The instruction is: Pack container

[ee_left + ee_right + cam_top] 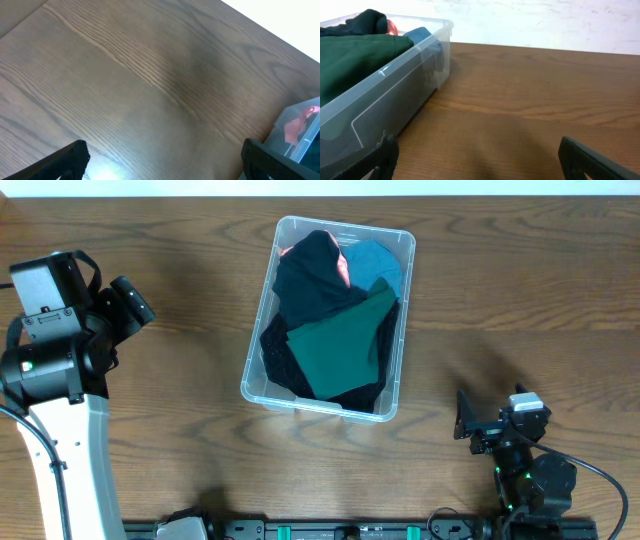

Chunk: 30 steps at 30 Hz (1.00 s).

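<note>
From overhead, nearest the lens: white-and-black left arm, standing tall at the table's left side, with left gripper (133,304) aimed toward the middle. Below it, on the brown wood-grain table (520,300), at centre toward the far edge: large clear plastic rectangular container (256,385) with rounded corners. Filled with fabric: dark green folded cloth (340,345) on top, black garment (315,275) behind it, teal-blue piece (378,265) in the far right corner, sliver of red cloth (343,270) between those two. No loose item visible on the wood around it. Low at the near right: right gripper (466,420), well apart from the container.

From the left wrist: two dark fingertips (65,160) at the lower corners, spread wide with nothing between, so released and empty. Bare wood beneath; only a corner of the container at the right edge, red cloth showing through its wall.

From the right wrist: likewise fingertips (600,160) far apart at the bottom corners, released, holding nothing. Container to the left, near but not touching, green cloth heaped up to the rim.

Judging from this: packing apparently at or close to its end, with both arms well clear. Next, probably either fetching anything lying out of frame or pressing the green cloth level with the rim. For the latter: approach from above, clear of the wall, and push gently so as not to slide the light container.
</note>
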Available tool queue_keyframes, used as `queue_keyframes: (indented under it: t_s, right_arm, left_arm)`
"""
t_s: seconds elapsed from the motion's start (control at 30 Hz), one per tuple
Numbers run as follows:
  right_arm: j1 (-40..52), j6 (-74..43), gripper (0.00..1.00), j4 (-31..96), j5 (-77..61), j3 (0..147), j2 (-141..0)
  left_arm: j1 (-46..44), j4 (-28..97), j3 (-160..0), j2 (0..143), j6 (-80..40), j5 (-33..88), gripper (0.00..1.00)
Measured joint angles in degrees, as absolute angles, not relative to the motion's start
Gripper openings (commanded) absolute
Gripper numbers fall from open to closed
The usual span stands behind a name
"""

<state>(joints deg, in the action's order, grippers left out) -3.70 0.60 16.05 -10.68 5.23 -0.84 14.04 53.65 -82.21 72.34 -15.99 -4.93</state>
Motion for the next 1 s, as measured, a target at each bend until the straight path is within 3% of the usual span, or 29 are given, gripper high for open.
queue_keyframes:
  t_s: [1.0]
  right_arm:
    - [-3.7,0.6,0.99,16.0,-10.7,5.2,-0.8]
  left_arm:
    - [13.7,54.3,-82.2,71.4,-15.8,-5.0,0.98]
